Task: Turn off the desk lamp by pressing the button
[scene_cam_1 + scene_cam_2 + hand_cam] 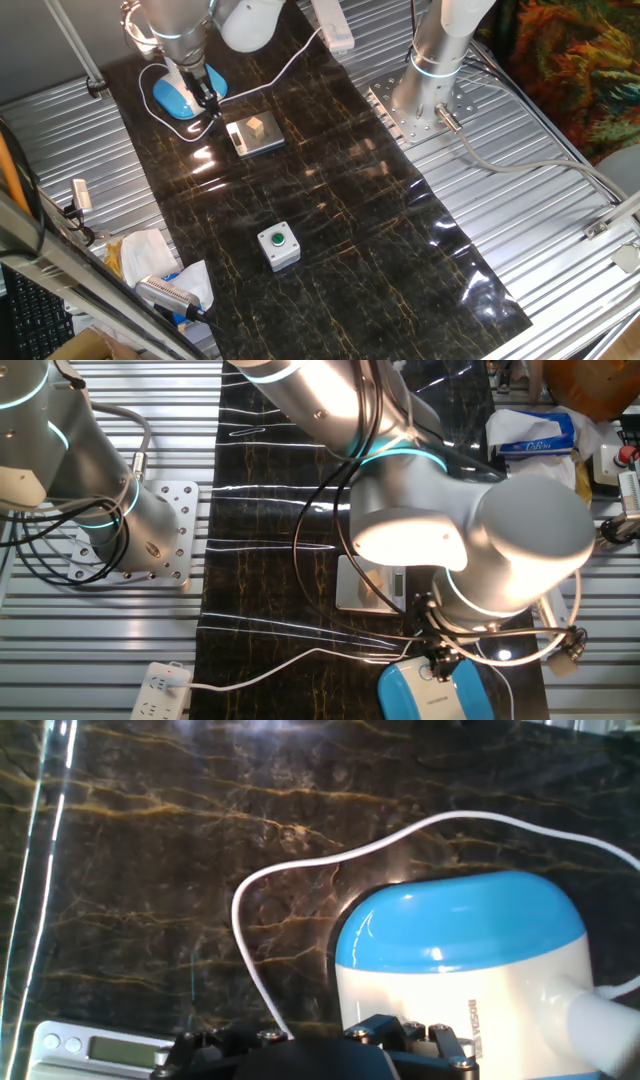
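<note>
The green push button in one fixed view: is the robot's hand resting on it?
No. The hand is at the desk lamp, far from the green push button.

One desk lamp (183,95), one scale (254,134), one green push button (277,240), one power strip (158,690).

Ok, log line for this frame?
phase: approach | gripper over desk lamp base | button: visible | fingers: unclear | lamp: lit
</note>
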### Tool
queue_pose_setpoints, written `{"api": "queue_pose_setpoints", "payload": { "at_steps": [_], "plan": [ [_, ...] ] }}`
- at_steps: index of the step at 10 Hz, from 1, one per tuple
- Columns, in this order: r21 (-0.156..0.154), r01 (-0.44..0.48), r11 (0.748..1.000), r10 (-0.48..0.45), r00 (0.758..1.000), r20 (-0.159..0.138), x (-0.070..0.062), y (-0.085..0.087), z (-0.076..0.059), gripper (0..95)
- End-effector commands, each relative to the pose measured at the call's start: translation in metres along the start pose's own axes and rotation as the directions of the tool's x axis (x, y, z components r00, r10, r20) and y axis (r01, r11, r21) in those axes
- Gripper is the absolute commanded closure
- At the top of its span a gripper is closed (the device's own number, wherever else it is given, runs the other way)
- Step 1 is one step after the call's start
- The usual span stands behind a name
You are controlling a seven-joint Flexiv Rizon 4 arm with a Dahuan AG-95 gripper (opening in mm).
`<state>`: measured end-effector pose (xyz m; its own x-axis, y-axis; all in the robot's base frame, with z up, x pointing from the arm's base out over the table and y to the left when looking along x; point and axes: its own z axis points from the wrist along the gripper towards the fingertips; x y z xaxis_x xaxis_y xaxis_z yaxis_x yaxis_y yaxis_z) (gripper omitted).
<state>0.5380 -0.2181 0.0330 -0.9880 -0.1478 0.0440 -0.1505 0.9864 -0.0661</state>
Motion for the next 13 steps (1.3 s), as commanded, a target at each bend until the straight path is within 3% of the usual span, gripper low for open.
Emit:
{"api": "queue_pose_setpoints", "payload": {
  "at_steps": [1,2,3,5,9,10,13],
  "plan": [
    [0.004,-0.001,1.000,0.001,1.000,0.003,0.000,-0.001,0.006,19.0],
    [0.005,-0.003,1.000,0.003,1.000,0.006,0.001,-0.001,0.008,19.0],
    [0.028,0.011,1.000,-0.011,1.000,0.004,0.001,-0.002,0.010,19.0],
    [0.026,0.014,1.000,-0.014,1.000,0.005,0.001,-0.002,0.009,19.0],
    [0.007,0.005,1.000,-0.005,1.000,-0.015,0.003,0.004,-0.022,19.0],
    [0.008,0.006,1.000,-0.005,1.000,-0.015,0.003,0.004,-0.022,38.0],
    [0.007,0.003,1.000,-0.002,1.000,-0.017,0.003,0.004,-0.022,38.0]
  ]
}}
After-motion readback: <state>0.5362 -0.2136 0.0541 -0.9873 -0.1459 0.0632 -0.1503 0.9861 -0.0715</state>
